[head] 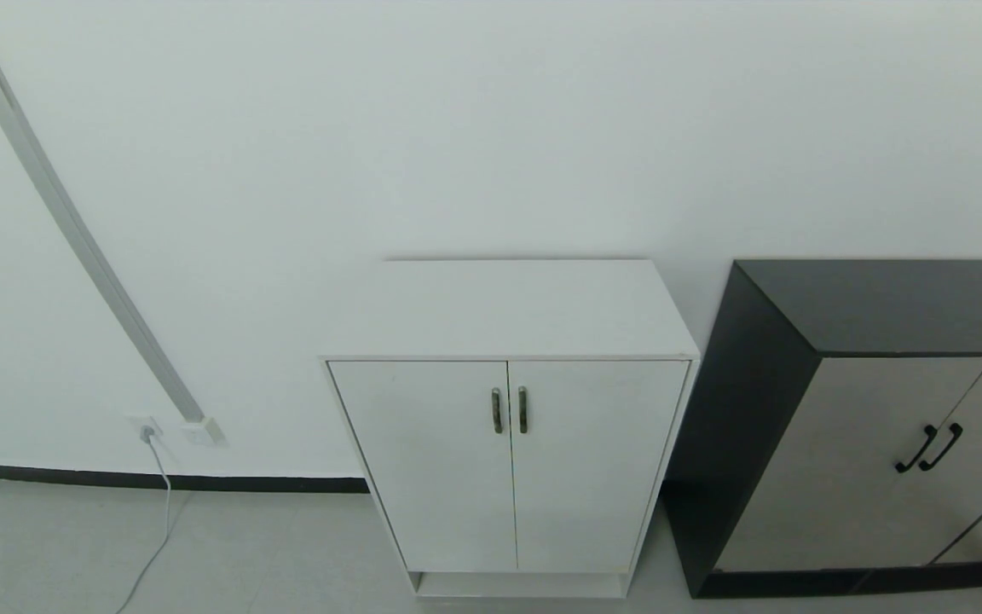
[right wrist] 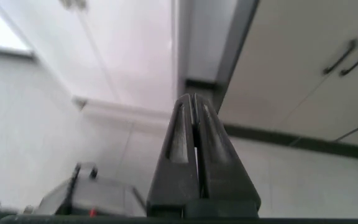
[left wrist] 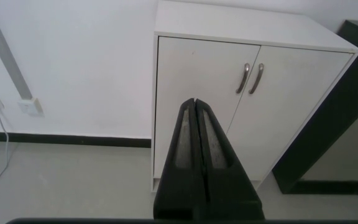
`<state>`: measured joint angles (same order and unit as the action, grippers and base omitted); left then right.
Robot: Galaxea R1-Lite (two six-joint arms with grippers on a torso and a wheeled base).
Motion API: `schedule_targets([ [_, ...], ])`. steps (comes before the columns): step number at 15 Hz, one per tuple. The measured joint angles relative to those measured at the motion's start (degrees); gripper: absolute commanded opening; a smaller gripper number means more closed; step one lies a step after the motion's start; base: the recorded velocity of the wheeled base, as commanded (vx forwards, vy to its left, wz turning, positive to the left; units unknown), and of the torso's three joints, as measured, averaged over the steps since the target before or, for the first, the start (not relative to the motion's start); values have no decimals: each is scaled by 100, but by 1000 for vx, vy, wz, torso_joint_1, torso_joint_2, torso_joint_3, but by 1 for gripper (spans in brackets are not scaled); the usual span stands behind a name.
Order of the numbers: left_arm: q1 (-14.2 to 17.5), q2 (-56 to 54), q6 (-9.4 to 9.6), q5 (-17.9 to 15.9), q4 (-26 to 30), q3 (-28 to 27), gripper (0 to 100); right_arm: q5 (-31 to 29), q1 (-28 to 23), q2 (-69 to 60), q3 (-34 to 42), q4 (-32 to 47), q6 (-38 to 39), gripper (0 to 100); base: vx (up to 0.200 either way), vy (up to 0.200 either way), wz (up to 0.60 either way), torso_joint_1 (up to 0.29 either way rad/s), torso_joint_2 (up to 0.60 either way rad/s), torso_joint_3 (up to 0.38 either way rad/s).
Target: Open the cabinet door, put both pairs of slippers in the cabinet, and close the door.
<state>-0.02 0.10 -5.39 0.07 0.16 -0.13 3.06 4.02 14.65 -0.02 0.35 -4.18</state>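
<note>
A white two-door cabinet stands against the wall with both doors closed and two metal handles at the centre seam. My left gripper is shut with nothing in it and sits well back from the white cabinet, level with its doors, whose handles are off to one side. My right gripper is shut and empty, held well above the floor, back from both cabinets.
A dark cabinet with light doors and black handles stands right of the white one. A wall socket with a cable hanging to the floor is at the left. A grey object lies on the floor in the right wrist view.
</note>
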Motion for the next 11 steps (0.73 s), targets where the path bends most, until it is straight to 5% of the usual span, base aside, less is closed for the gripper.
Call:
schedule_targets([
  [11,0,0,4,0,2,0,0,-262,-405,-1449,2,-62,621,0,0,0,0,0,0,0],
])
